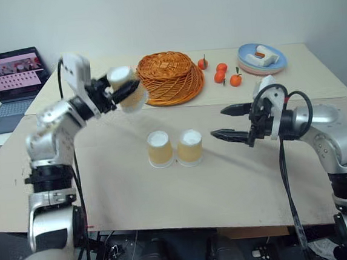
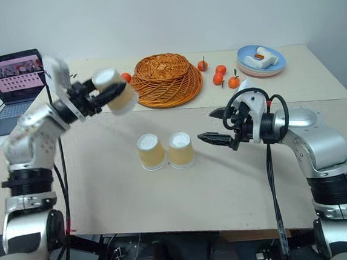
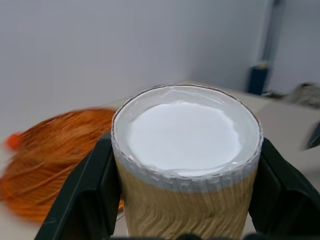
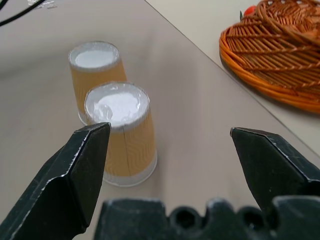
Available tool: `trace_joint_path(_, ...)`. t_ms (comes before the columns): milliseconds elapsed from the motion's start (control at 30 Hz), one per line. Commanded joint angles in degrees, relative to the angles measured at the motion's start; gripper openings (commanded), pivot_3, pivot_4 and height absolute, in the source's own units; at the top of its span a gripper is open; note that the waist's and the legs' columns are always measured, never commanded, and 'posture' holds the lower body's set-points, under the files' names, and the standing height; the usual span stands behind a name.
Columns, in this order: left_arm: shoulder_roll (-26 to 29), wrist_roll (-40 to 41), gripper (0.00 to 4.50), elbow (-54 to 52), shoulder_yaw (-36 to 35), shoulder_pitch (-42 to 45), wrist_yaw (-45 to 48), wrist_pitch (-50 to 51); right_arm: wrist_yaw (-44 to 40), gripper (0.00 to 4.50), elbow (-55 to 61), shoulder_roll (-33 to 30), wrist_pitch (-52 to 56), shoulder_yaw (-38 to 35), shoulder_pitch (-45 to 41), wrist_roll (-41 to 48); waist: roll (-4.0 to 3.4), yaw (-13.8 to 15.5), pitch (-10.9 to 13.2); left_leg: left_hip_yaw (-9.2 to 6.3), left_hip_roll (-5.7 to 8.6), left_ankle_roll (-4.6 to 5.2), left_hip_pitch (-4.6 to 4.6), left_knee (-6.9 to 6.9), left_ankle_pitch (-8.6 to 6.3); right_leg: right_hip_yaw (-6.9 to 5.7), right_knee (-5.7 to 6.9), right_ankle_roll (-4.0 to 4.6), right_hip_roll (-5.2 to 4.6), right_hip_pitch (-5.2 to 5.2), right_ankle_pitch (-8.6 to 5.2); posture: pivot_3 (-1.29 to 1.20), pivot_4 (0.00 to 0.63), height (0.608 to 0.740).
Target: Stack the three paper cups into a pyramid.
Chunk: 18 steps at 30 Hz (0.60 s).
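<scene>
One cup in the air, two side by side upside down on the table.

The left gripper point(image 1: 117, 92) is clamped on a paper cup point(image 1: 128, 88), held tilted above the table with its white base pointing back toward the left wrist; the left wrist view shows that base point(image 3: 185, 135) end-on between both black fingers point(image 3: 82, 200). The other two cups point(image 1: 160, 148) point(image 1: 189, 147) stand base-up, touching, mid-table, with bare table point(image 1: 239, 185) all around and the front edge well clear. The right wrist view shows them just beyond the right gripper point(image 1: 229, 123), whose fingers are spread wide, empty, beside the pair.
</scene>
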State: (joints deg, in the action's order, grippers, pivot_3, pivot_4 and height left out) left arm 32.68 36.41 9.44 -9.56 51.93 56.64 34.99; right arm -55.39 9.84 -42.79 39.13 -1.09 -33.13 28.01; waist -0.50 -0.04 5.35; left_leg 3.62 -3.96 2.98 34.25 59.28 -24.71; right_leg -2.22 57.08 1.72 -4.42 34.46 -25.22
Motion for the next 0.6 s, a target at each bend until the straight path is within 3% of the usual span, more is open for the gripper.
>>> trace_joint_path(33, 1.1, 9.0, 3.15, -2.8, 0.6, 3.4, 6.4, 10.9, 1.7, 4.5, 2.4, -0.8, -1.6, -2.7, 0.2, -0.4, -0.02, -0.3, 0.0, 0.0, 0.01, 0.0, -0.04, 0.0, 0.0, 0.02, 0.03, 0.0, 0.01, 0.0, 0.0, 0.0, 0.15, 0.638)
trace_joint_path(133, 0.5, 11.4, 3.15, -1.1, 1.6, 5.9, 8.6, 15.2, 2.7, 4.5, 2.8, -0.9, -1.8, -2.9, 1.1, -0.9, 0.0, -0.6, 0.0, -0.04, 0.01, 0.2, -0.08, 0.01, -0.03, -0.01, 0.12, 0.0, 0.08, -0.02, -0.01, 0.0, 0.15, 0.638)
trace_joint_path(600, 0.2, -5.0, 3.15, 7.0, 13.9, 4.0, 18.1, 0.1, 5.9, 4.5, 7.5, -1.2, -0.3, -6.6, 4.9, 1.1, 0.01, -0.7, 0.0, -0.06, 0.07, 0.24, -0.03, 0.01, 0.0, 0.01, 0.07, -0.02, 0.07, -0.03, -0.04, 0.0, 0.15, 0.638)
